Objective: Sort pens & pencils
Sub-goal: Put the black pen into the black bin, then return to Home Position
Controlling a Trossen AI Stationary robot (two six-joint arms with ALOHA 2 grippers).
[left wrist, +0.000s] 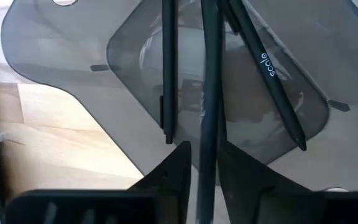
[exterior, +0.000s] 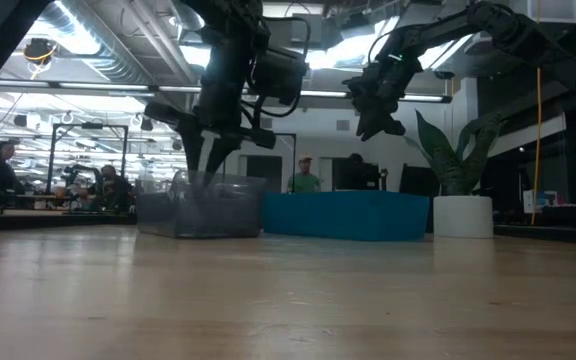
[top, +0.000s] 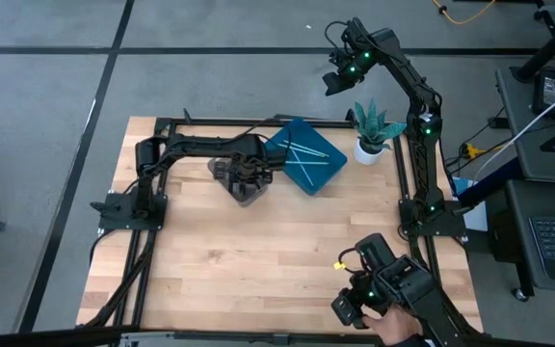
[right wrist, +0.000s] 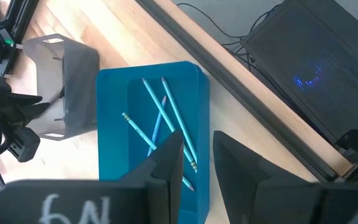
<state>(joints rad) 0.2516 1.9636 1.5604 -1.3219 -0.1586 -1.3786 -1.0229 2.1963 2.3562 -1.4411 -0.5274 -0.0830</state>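
Our left claw [left wrist: 202, 163], over the grey tray [top: 244, 180], sits narrow around a black stick [left wrist: 210, 93]; next we should release it. Right claw [right wrist: 197, 155] waits part-open above the blue tray [right wrist: 114, 155].

black pen [left wrist: 272, 93]: the word "scale" in light letters along its barrel, as well as it can be read
right gripper [right wrist: 197, 155]: pale handwritten marks on the dark body below the fingers, cut off by the picture's edge; they look like "6N" or "GN", not certain
blue tray [right wrist: 114, 155]: no lettering readable
grey tray [left wrist: 328, 62]: no lettering readable
other pens and pencils: no readable marks
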